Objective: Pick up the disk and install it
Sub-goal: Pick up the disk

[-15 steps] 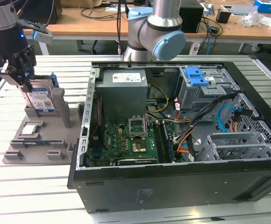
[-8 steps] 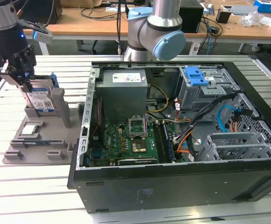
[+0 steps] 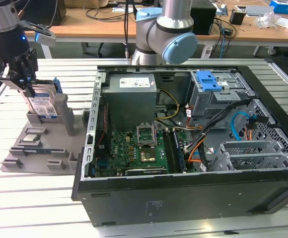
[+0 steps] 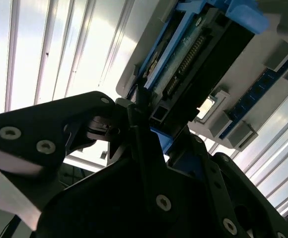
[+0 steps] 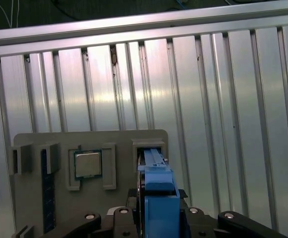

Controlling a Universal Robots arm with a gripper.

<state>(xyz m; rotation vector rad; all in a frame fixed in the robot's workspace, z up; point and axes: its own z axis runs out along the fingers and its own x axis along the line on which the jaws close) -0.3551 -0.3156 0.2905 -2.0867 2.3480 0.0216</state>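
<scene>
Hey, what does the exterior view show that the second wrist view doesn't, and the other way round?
Exterior view: the open black computer case with its green motherboard, the blue-topped grey drive bay, and the white-and-blue label face of the flat silver-metal disk.
Second wrist view: the disk's connector edge, with a row of connector pins.
Both: the disk, the grey plastic holder tray it stands in, and the black gripper close against the disk's upper end.
</scene>
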